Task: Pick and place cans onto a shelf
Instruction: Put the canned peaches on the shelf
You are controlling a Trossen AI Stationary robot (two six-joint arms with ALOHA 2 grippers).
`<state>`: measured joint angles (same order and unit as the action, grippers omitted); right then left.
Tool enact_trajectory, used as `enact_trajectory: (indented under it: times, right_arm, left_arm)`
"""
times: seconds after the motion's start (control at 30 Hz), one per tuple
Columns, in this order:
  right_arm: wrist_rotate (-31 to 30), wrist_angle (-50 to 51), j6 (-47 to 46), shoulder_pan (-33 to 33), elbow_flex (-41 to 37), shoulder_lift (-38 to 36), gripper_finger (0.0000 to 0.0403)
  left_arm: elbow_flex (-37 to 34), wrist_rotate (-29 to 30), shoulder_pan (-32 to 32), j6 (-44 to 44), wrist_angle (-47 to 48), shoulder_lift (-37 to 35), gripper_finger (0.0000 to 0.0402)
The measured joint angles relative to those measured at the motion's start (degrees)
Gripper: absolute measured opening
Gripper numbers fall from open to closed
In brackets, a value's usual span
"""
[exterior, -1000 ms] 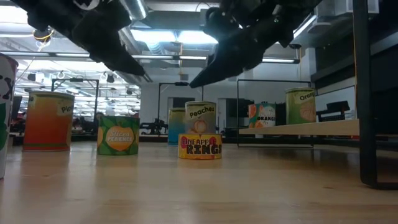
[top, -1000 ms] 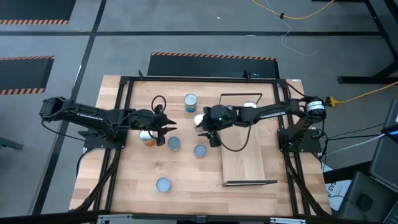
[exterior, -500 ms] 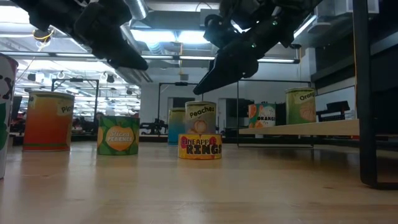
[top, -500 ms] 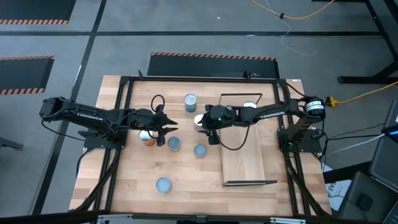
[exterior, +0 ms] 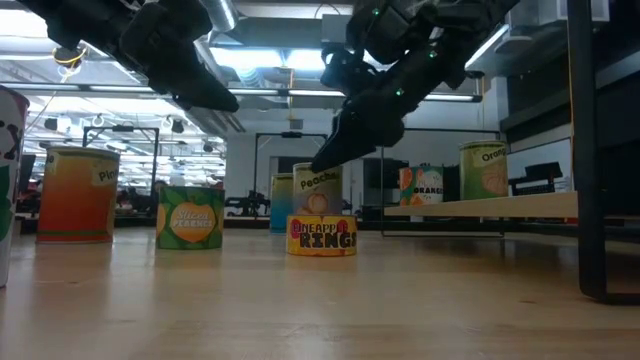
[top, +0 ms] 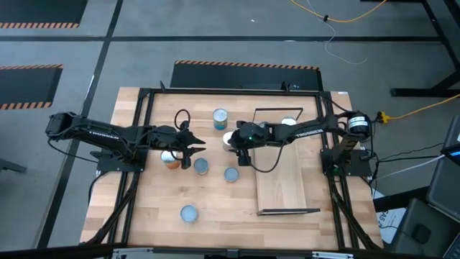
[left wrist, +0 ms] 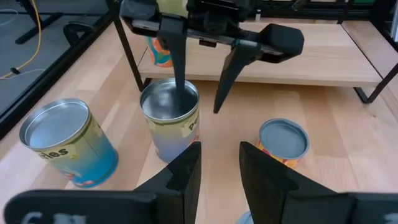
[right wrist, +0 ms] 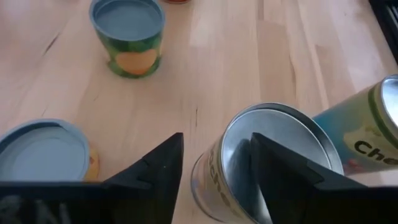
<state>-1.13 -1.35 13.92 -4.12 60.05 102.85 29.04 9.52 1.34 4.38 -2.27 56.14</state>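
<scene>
In the low view, the short yellow can point(exterior: 322, 236) up front reads "RINGS" in pink under a partly cut "PINEAPPLE". The taller can point(exterior: 320, 187) behind it says "Peaches". The green can point(exterior: 190, 217) reads "Sliced" (second line unclear). On the shelf point(exterior: 480, 207), one can point(exterior: 425, 186) shows "ORANGE", another point(exterior: 483, 169) "Oran…".

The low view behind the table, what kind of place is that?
Probably a robotics lab or workshop. Ceiling strip lights run over a wide open hall, the floor bears hazard-striped tape, and a yellow cable trails across it beside the wooden table.
</scene>
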Motion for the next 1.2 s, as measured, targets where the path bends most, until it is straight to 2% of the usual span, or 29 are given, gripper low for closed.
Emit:
enact_trajectory:
  times: [0.13,0.53,0.77,1.2]
  right_arm:
    - [-0.1,-1.0,-0.1,0.0,0.0,0.4,0.0178]
    - [-0.3,-1.4,-0.2,0.0,-0.1,0.4,0.0064]
    - [-0.5,-1.3,-0.2,0.0,-0.1,0.5,0.0017]
    - [-0.7,1.9,-0.2,0.0,-0.5,-2.4,0.0005]
  left_arm:
    - [0.0,0.0,0.0,0.0,0.0,0.0,0.0102]
    - [0.0,0.0,0.0,0.0,0.0,0.0,0.0102]
    - [0.0,0.0,0.0,0.2,0.0,0.0,0.0102]
    - [0.0,0.0,0.0,0.2,0.0,0.0,0.0102]
